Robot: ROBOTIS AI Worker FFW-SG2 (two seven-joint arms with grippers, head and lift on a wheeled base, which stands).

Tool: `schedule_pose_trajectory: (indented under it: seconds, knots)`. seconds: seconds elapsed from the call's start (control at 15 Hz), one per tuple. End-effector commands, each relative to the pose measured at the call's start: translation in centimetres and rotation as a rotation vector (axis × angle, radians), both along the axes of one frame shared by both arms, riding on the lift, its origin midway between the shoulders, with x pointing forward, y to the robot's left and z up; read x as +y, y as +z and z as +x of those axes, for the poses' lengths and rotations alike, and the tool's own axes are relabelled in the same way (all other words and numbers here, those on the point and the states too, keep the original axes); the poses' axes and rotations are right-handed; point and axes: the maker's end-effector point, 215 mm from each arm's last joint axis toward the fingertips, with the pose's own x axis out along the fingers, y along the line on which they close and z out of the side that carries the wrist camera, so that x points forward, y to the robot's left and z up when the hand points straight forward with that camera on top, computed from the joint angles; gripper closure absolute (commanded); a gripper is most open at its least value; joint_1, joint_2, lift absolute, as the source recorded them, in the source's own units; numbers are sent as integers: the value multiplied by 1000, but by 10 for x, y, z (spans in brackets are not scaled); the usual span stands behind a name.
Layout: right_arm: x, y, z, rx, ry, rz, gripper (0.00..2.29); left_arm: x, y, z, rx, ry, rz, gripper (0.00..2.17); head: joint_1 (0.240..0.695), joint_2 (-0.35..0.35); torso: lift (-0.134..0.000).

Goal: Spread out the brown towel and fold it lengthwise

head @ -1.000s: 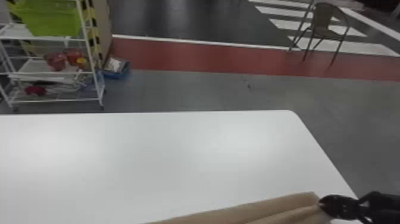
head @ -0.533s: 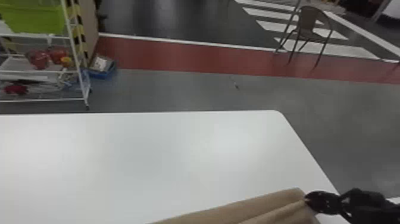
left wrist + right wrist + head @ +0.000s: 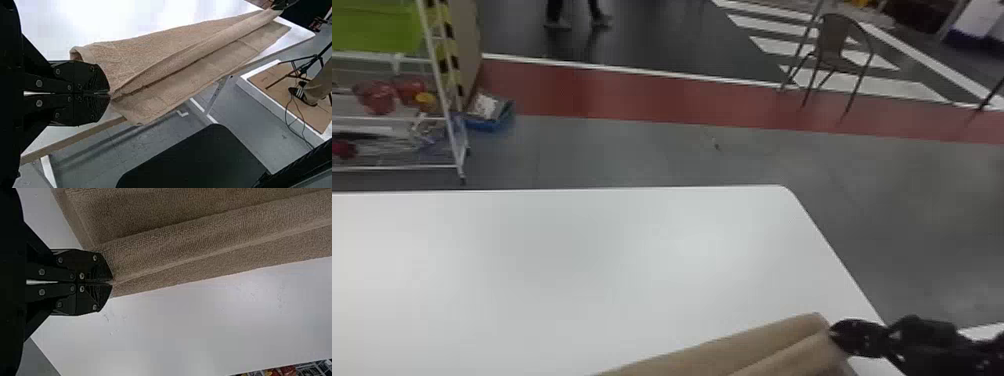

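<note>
Pale and flat, the counter (image 3: 532, 260) gives the brown towel (image 3: 137, 55) room to spread, though the cloth lies along one side and partly overhangs the edge. Down its length runs a raised ridge, with more cloth lying to either side. At one end the left tool (image 3: 109, 93) is closed, pinching the ridge; at the other, the right tool (image 3: 112, 282) has its fingers pressed together on it too. Gripping both ends is probably meant to keep the ridge taut, so the lengthwise fold can go over straight without bunching midway. Farther out, a white rack (image 3: 397, 169) and a chair (image 3: 832, 37) stand beyond the counter.
</note>
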Motion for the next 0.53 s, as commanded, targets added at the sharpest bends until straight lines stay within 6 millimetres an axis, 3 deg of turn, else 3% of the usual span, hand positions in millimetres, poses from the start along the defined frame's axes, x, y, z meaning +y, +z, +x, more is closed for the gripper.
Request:
schedule_pose_trajectory:
  seconds: [0.0,0.13,0.27,0.4,0.47]
  knots:
    - [2,-6,-5,11,2,-4,1312,3,0,-2,2,-6,8,1841,695,-279,-122]
    - [3,-13,-12,26,6,-9,1312,5,2,-4,1,-6,6,1835,695,-276,-122]
    - [2,-17,-14,32,3,-7,1308,5,2,-5,6,-8,7,1524,695,-268,-122]
    - [2,-21,-17,39,-1,-6,1312,3,3,-4,1,-15,4,1463,695,-271,-122]
    - [2,-21,-17,37,-1,-5,1312,1,3,-4,2,-19,2,1136,695,-274,-122]
